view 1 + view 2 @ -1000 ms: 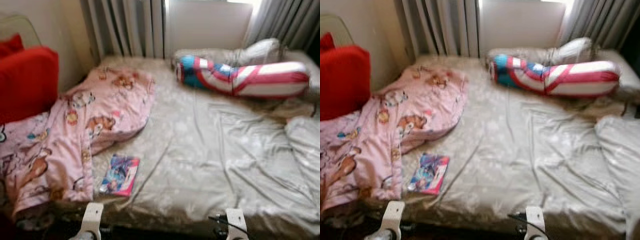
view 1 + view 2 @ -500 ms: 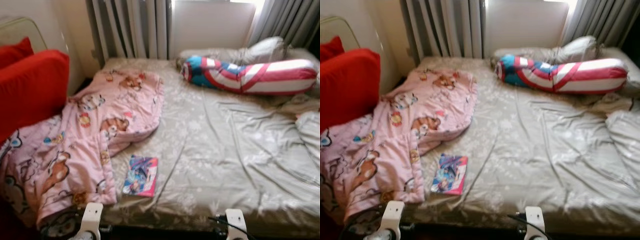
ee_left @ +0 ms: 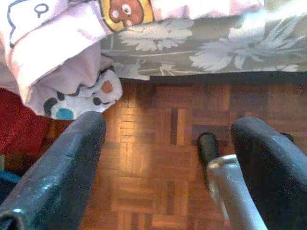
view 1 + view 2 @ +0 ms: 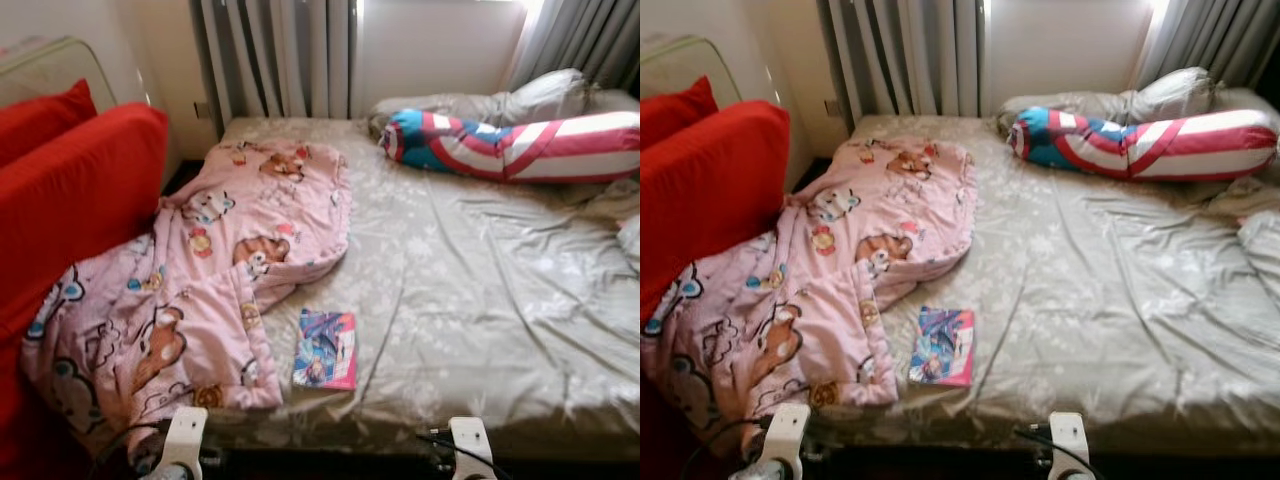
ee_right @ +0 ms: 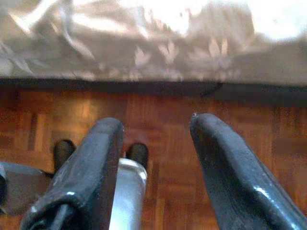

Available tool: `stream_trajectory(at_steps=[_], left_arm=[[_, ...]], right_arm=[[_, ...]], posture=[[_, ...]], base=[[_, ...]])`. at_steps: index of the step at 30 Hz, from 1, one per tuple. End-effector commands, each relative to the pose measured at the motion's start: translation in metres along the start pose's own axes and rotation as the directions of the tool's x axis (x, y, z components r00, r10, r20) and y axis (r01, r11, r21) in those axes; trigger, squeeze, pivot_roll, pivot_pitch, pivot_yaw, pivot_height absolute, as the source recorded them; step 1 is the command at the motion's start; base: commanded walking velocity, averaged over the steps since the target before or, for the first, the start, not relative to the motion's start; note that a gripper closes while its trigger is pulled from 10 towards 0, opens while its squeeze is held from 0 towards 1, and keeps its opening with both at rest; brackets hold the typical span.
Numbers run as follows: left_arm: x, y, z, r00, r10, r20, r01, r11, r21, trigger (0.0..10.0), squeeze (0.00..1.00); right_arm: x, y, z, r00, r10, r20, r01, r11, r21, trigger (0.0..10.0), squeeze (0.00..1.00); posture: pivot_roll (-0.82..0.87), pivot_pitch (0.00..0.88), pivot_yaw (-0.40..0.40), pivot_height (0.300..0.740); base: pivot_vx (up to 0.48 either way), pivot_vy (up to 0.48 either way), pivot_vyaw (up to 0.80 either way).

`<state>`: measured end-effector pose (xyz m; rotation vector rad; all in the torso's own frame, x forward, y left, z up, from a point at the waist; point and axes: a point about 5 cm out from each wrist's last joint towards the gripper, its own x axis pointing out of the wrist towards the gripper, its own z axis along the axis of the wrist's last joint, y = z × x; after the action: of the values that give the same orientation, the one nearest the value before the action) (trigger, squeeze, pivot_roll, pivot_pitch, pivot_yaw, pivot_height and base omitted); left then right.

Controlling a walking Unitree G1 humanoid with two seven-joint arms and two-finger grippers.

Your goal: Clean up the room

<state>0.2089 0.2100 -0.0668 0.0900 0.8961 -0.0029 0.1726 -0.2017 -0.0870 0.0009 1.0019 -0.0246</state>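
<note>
Two grippers hang low over the parquet floor at the bed's near edge, our left gripper and right gripper both with fingers apart and empty. On the sheet ahead, a colourful book lies just beside a rumpled pink blanket; farther back, a striped bolster rests near the curtains.

The red cushion and the striped bolster both run off the frame edges, while the pink cartoon blanket spills past the bed's near corner and covers the sheet beneath. The cover of the small book is too blurred to read. Curtains are cropped at the top.
</note>
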Motion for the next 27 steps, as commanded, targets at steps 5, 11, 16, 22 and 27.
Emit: stream_trajectory(at_steps=[5,11,16,22,27], left_arm=[[-0.0013,0.0077,-0.0021,1.0,0.021,-0.008,-0.021,1.0,0.015,10.0,0.0],[-0.0013,0.0078,-0.0017,1.0,0.02,-0.007,-0.02,1.0,0.017,10.0,0.0],[-0.0012,0.0082,-0.0012,1.0,0.019,-0.007,-0.019,1.0,0.019,10.0,0.0],[-0.0012,0.0082,-0.0011,1.0,0.018,-0.006,-0.018,1.0,0.018,10.0,0.0],[-0.0011,0.0078,-0.0009,1.0,0.017,-0.005,-0.017,1.0,0.017,10.0,0.0]], right_arm=[[0.0014,0.0056,0.0054,1.0,0.014,0.015,-0.014,1.0,0.003,10.0,0.0],[0.0015,0.0058,0.0055,1.0,0.011,0.017,-0.011,1.0,0.014,10.0,0.0],[0.0016,0.0063,0.0059,1.0,0.009,0.018,-0.01,1.0,0.02,10.0,0.0],[0.0016,0.0061,0.0059,1.0,0.006,0.018,-0.006,1.0,0.02,10.0,0.0],[0.0015,0.0053,0.0059,1.0,-0.01,0.024,0.009,0.999,0.04,10.0,0.0]], posture=[[-0.05,0.0,0.009,0.74],[-0.05,0.0,0.01,0.74],[-0.05,0.0,0.012,0.74],[-0.05,0.0,0.012,0.74],[-0.05,0.0,0.011,0.74]], base=[[0.0,0.0,0.0],[0.0,0.0,0.0],[0.0,0.0,0.0],[0.0,0.0,0.0],[0.0,0.0,0.0]])
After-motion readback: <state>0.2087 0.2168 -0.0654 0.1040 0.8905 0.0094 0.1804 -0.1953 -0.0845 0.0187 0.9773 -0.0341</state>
